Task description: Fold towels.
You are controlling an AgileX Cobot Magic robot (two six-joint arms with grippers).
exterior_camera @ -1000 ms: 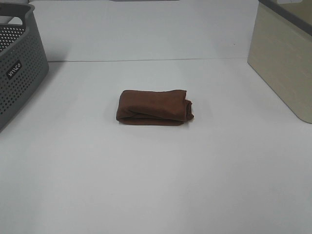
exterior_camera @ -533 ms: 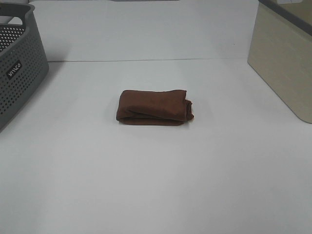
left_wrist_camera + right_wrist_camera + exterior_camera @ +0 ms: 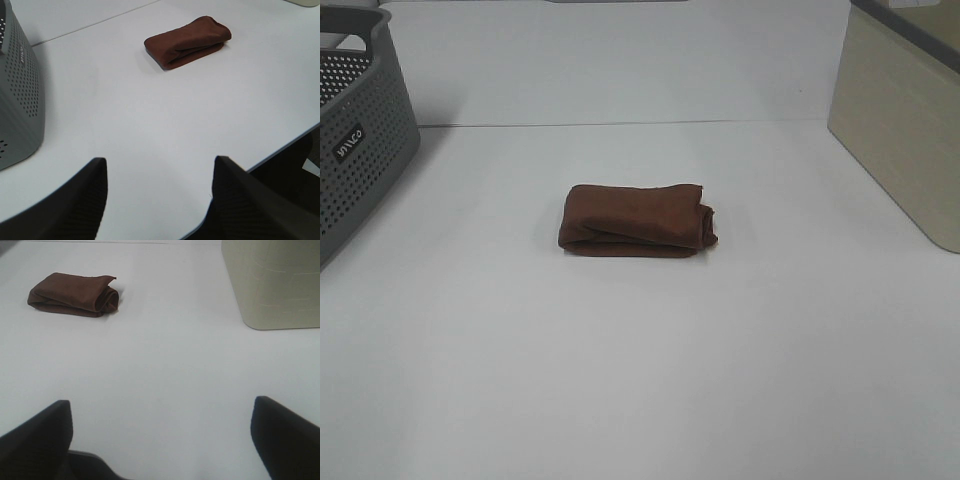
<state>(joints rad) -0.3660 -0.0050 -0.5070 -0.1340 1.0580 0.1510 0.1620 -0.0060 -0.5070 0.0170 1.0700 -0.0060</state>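
The reddish-brown towel (image 3: 636,219) lies folded into a small thick rectangle in the middle of the white table. It also shows in the left wrist view (image 3: 189,40) and in the right wrist view (image 3: 75,294). No tag shows. Neither arm appears in the exterior high view. My left gripper (image 3: 159,186) is open and empty, pulled back near the table's front edge, far from the towel. My right gripper (image 3: 162,427) is open and empty, also well back from the towel.
A grey perforated basket (image 3: 355,130) stands at the table's left edge, also in the left wrist view (image 3: 17,95). A beige bin (image 3: 905,120) stands at the right, also in the right wrist view (image 3: 272,282). The table's front edge (image 3: 280,150) shows near my left gripper.
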